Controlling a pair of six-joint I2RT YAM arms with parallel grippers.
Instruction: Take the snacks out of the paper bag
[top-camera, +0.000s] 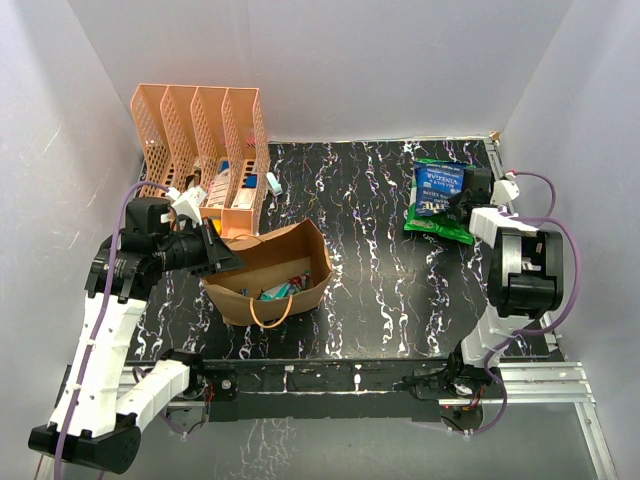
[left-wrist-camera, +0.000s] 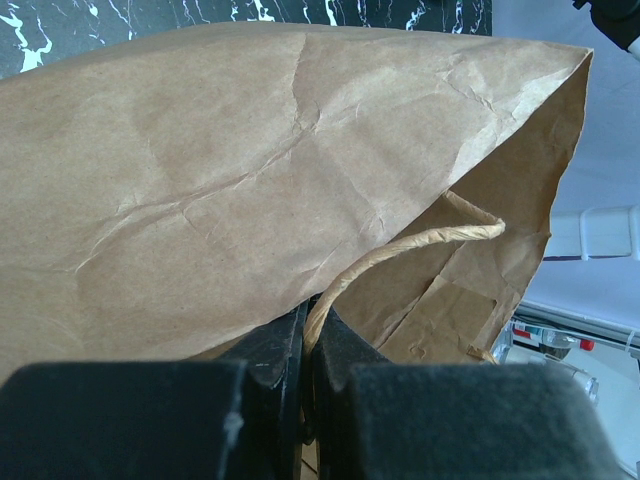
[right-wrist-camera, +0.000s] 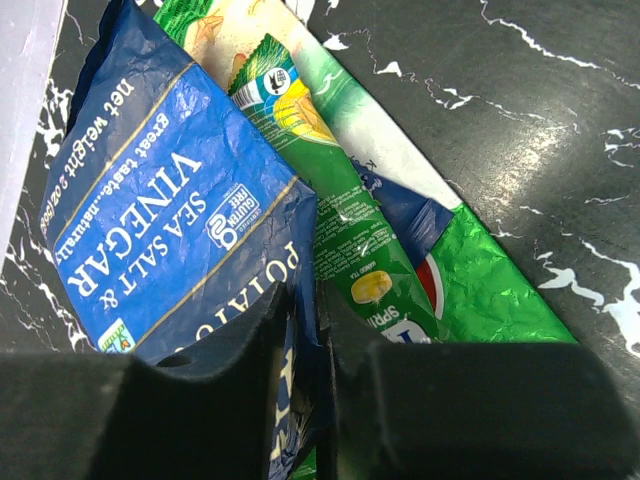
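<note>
The left hand (left-wrist-camera: 308, 345) pinches the paper bag (top-camera: 240, 300) by its twisted handle (left-wrist-camera: 420, 240), mid-bench (top-camera: 380, 300). The right hand (right-wrist-camera: 305, 330) sits on the blue packet (right-wrist-camera: 170, 220), atop the green bag (right-wrist-camera: 480, 290); I cannot tell its grip. It should lift clear before reaching for the packets (top-camera: 280, 291) inside the bag.

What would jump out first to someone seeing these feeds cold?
The open brown paper bag stands left of centre, packets showing inside, with the left tool pinching its twisted handle. At the far right, the right tool sits over a blue sea salt and vinegar packet lying on a large green bag. An orange file organizer stands at the far left.
</note>
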